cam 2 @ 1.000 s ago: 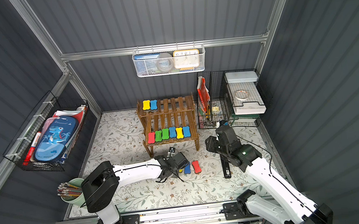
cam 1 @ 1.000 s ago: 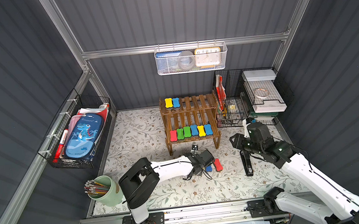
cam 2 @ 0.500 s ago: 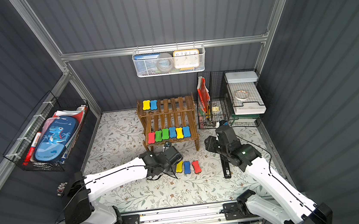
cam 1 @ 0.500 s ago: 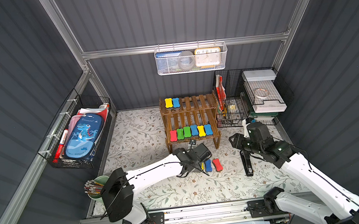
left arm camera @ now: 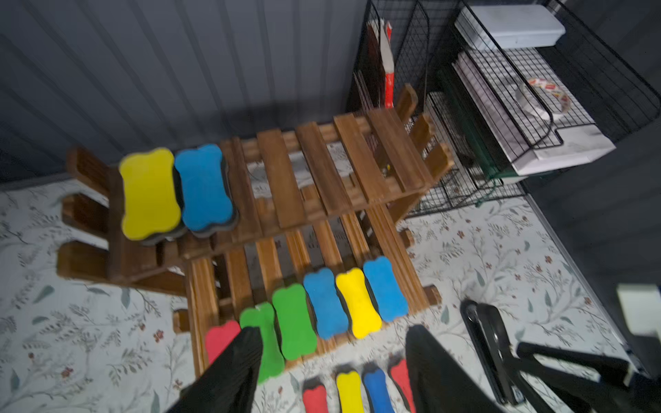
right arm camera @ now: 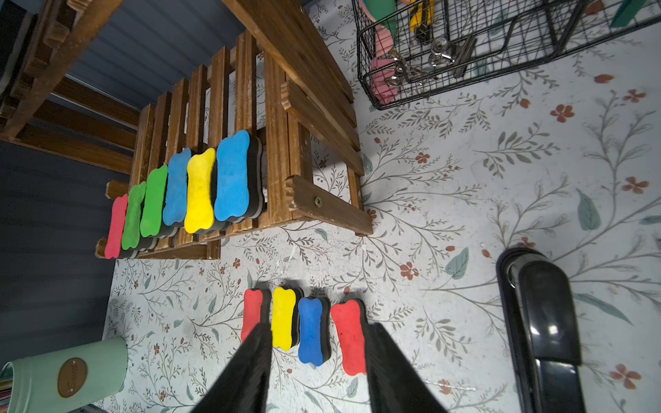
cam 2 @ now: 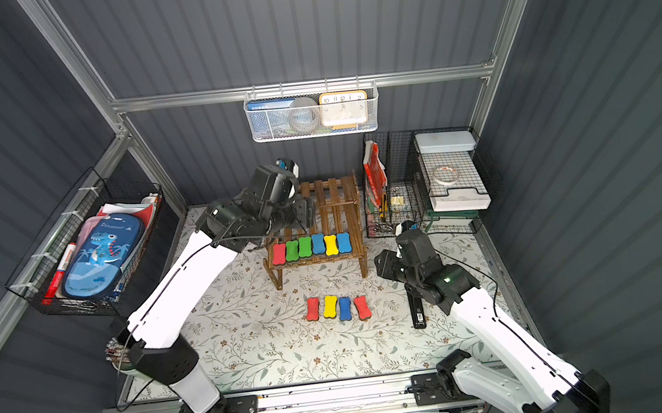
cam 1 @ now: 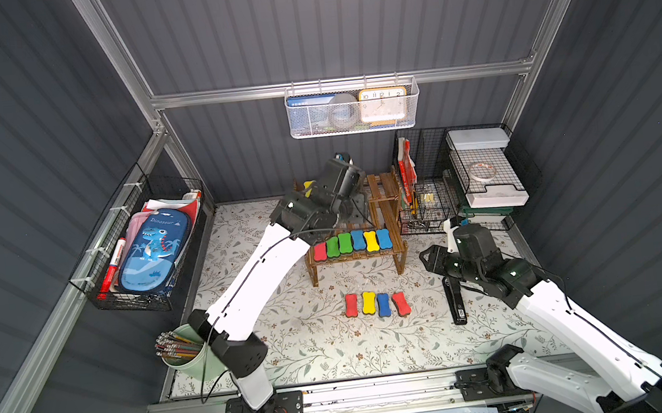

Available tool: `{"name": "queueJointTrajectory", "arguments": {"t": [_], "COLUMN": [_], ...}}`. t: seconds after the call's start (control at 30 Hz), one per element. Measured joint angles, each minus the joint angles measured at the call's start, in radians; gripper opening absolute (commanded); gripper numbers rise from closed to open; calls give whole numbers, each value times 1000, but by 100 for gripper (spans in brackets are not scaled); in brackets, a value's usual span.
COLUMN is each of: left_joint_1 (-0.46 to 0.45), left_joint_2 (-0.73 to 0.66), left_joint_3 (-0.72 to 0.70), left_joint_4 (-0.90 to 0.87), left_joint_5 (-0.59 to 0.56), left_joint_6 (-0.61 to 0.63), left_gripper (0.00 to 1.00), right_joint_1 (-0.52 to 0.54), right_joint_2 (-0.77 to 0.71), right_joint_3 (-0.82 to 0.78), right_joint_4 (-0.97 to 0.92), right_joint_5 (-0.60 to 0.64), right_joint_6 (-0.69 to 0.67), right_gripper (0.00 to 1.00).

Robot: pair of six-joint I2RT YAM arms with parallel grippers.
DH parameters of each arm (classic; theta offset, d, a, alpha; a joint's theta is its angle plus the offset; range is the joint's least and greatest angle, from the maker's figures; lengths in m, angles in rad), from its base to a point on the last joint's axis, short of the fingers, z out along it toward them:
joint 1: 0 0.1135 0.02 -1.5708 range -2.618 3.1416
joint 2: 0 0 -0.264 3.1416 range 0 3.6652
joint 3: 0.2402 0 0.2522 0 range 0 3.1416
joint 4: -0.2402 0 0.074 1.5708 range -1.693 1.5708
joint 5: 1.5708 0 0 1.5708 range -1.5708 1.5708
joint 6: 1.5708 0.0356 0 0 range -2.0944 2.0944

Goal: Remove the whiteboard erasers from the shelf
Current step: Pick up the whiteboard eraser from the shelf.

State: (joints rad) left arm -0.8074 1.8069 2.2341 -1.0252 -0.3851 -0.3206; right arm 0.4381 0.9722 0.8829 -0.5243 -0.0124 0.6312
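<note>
Your left arm (cam 1: 253,281) has swung up from the mat (cam 1: 313,341) to above the shelf (left arm camera: 322,168), left gripper (left arm camera: 332,330) spread wide and empty. At the top tier's left end sit the yellow eraser (left arm camera: 148,193) and blue eraser (left arm camera: 204,187), touching. Take yellow first, I'd judge: drop straight down and pinch its narrow waist without nudging blue. Six whiteboard erasers (cam 2: 310,247) wait on the lower tier; four lie on the mat. Your right gripper (right arm camera: 318,327), half spread and empty, hovers clear.

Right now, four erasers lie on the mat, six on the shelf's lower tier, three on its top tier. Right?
No: the top tier holds two, a yellow eraser and a blue eraser, as the left wrist view shows. The rest stands.
</note>
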Motion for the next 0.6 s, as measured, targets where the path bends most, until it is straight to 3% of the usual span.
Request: {"name": "queueJointTrajectory", "arguments": {"t": [0.13,0.37,0.6], "left_joint_1": [47,140,142], "left_joint_2": [126,175,161], "left_joint_3": [124,96,32], "left_joint_4": [-31,-32,68], "left_joint_5": [7,14,10], "left_joint_6": [51,95,120], "left_gripper": [68,67,65], "right_joint_1": [0,-1,-1], "right_joint_2": [4,14,40], "right_joint_3": [0,1,2], "right_joint_4": [0,0,0], "right_joint_5": [1,1,1], "right_joint_6": [-1,-2,-2], "right_gripper": [47,46,46]}}
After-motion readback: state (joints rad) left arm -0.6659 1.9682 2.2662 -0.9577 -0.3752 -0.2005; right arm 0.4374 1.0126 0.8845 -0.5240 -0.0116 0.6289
